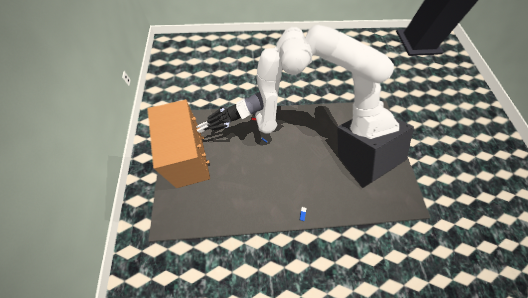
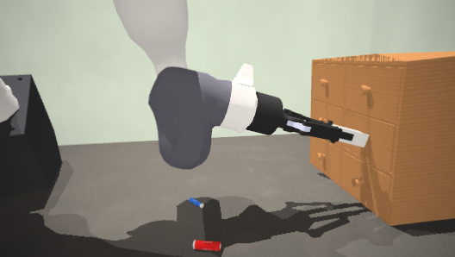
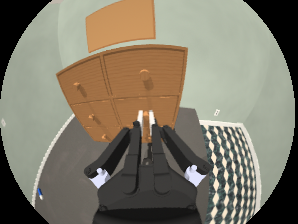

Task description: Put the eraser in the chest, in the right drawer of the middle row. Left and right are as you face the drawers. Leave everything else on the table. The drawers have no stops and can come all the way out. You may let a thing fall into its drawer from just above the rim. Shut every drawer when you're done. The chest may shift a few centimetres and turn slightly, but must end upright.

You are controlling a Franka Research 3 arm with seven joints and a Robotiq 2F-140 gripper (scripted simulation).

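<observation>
Here the red cylinder (image 2: 207, 245) lies nearest in the exterior view, on the dark mat (image 1: 280, 210), with a small blue cylinder (image 2: 196, 203) a little beyond it in the arm's shadow. The eraser (image 1: 302, 213), blue and white, rests on the mat near its front edge in the top view, well apart from the chest (image 1: 172, 142) and from the arm's black pedestal (image 1: 395, 160).

Above the two cylinders the white arm (image 1: 345, 55) reaches across toward the chest's drawer fronts. Its gripper (image 2: 358, 139) is stretched out nearly level, fingers drawn narrow around the knob of the right drawer in the middle row; in the wrist view the pale fingertips stand either side of that knob (image 3: 145, 115), and whether they are actually pressing on it is too small to tell.

The chest stands upright at the mat's left end, all its drawers flush with the front. Behind it runs the pale green wall (image 2: 276, 39).
</observation>
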